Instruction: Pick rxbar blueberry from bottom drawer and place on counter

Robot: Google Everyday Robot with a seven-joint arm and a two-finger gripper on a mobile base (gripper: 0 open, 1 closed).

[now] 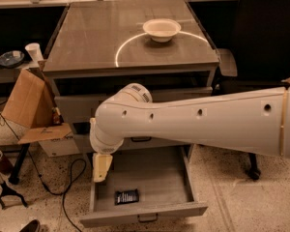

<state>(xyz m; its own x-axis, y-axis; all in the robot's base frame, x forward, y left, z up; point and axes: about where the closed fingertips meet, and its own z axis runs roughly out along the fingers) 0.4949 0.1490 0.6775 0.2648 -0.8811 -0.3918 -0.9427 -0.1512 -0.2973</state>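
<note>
The rxbar blueberry (pixel 127 196) is a small dark bar lying flat on the floor of the open bottom drawer (pixel 150 214), near its front left. My gripper (pixel 101 168) hangs from the white arm over the drawer's left edge, above and to the left of the bar and apart from it. It holds nothing that I can see. The counter (pixel 101 42) is the glossy grey-brown cabinet top with a curved light reflection.
A white bowl (pixel 161 29) sits on the counter at the back right. A cardboard box (pixel 31 108) stands left of the cabinet, with cables on the floor. A black office chair (pixel 266 37) stands to the right. The two upper drawers are closed.
</note>
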